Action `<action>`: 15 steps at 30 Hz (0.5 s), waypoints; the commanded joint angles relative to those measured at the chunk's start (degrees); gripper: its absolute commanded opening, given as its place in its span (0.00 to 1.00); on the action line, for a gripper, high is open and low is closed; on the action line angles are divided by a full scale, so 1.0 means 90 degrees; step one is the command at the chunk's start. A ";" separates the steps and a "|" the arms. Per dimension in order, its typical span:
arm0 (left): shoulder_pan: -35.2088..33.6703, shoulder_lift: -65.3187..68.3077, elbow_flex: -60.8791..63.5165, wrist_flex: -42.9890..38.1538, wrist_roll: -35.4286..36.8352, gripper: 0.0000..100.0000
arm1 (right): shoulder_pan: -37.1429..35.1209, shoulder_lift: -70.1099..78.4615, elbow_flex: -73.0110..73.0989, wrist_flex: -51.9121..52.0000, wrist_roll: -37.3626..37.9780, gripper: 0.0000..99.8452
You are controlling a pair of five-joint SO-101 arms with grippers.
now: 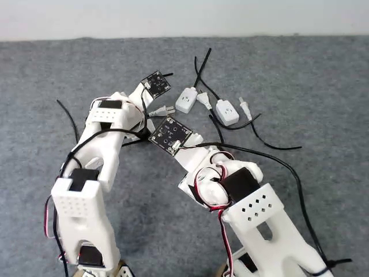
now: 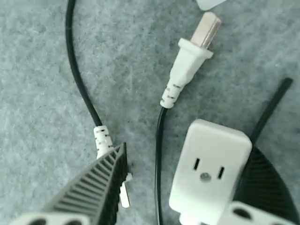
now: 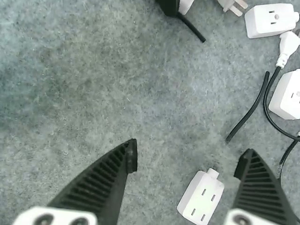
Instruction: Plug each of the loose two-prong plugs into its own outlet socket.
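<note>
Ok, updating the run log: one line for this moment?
left pincer open over outlet | right pincer open over second outlet | plug loose

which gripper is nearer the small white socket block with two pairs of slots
Right. The right gripper hangs open, the small white plastic socket block between its fingers; the left gripper is farther off, beside a white two-prong plug.

We've got a grey carpet-like table top [image 1: 323, 75] with a white socket [image 1: 186, 99] and a second socket [image 1: 226, 111] lying near each other, and a white plug [image 1: 204, 101] between them. Another plug [image 1: 244, 107] sits just beside the second socket. A 3rd socket [image 3: 200, 196] lies face up, and loose black cords [image 3: 248, 110] trail across the fabric.
</note>
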State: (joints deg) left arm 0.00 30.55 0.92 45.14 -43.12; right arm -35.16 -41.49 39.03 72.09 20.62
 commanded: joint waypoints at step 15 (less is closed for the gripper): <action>-0.0205 0.0723 -0.1470 0.1035 -0.0293 0.15 | -0.0063 -0.0171 -0.0049 -0.0083 0.0000 0.34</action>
State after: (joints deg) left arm -0.70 37.32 -9.98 54.64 -44.79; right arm -35.16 -41.49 39.03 72.09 20.62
